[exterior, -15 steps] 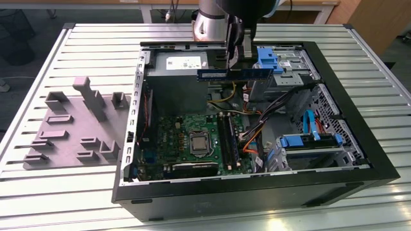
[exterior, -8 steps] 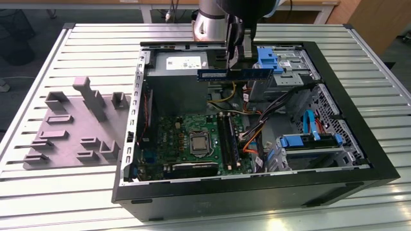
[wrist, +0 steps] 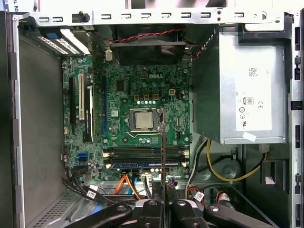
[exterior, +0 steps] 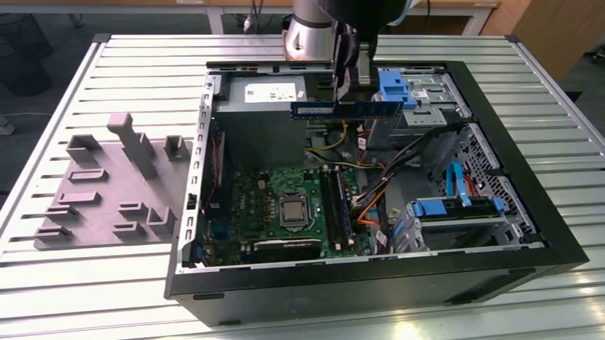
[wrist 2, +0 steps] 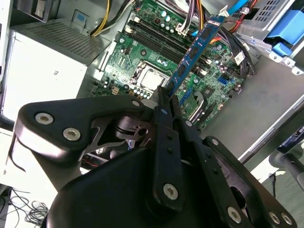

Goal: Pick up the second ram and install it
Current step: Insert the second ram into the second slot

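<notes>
- Slatted metal table (exterior: 142, 49) carrying an open computer case (exterior: 378, 283) laid on its side. Grey moulded fixture (exterior: 113, 184) beside the case, at the exterior view's left.
- Jaws closed tight on the second ram (exterior: 345, 108), gripped near mid-length by the gripper (exterior: 341, 98).
- Held level in the air above the case, in front of the grey power supply (exterior: 260, 88) and well clear of the motherboard (exterior: 274, 191).
- In the second wrist view, seen lengthwise (wrist 2: 197, 45), reaching out from the gripper (wrist 2: 164, 97), with chips showing on its face.
- In the first wrist view, seen edge-on as a thin line (wrist: 163, 147) crossing the memory slots (wrist: 142, 153), beside the processor socket (wrist: 142, 118). Height above the board not exactly readable from the exterior view alone.
- Arm cut off at the exterior view's upper edge.
- Middle of the stick covered by the fingers.
- Filled or empty slots hard to tell apart.
</notes>
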